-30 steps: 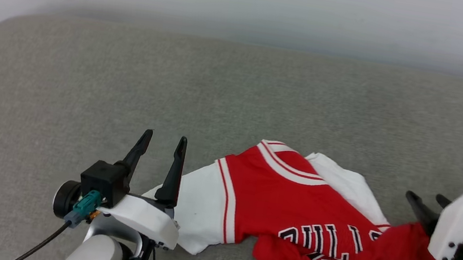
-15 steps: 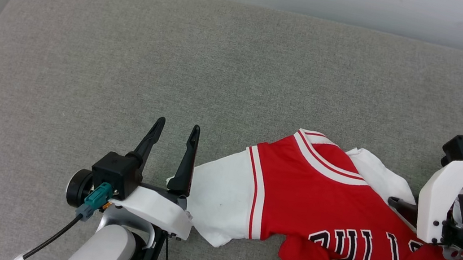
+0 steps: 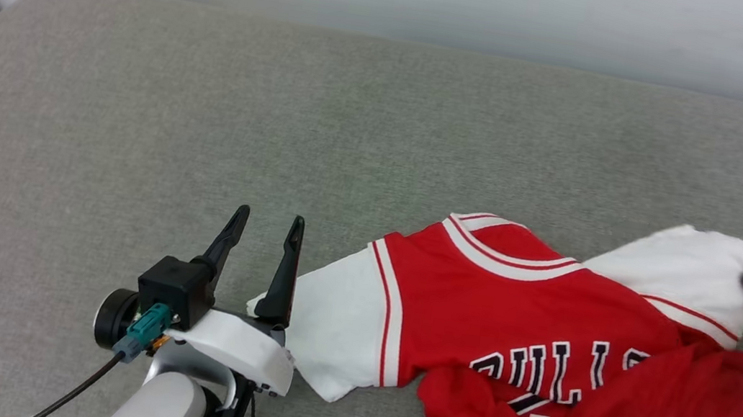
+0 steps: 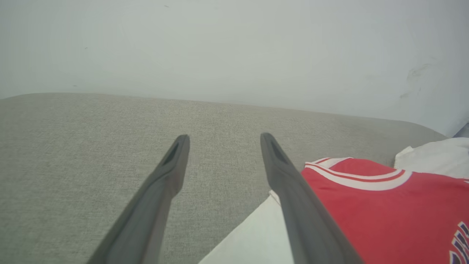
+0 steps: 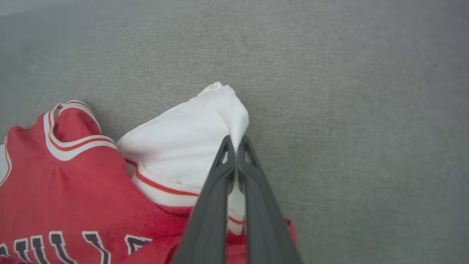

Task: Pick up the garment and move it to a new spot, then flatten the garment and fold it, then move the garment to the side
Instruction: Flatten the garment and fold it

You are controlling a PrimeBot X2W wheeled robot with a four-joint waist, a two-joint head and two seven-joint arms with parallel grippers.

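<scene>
Crumpled red garment [image 3: 510, 308], white sleeves, lettering apparently half-folded under

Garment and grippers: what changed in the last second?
The right gripper shut on the garment's white sleeve and drew it out to the robot's right, away from the collar. The left gripper stayed open beside the other sleeve, holding nothing. The red body lies crumpled on the grey cushion as before.

The right tool [image 5: 235, 141], open a second earlier, now pinches the garment [image 3: 517, 309] by its white sleeve [image 3: 683, 270], which lies drawn out rightward.
</scene>
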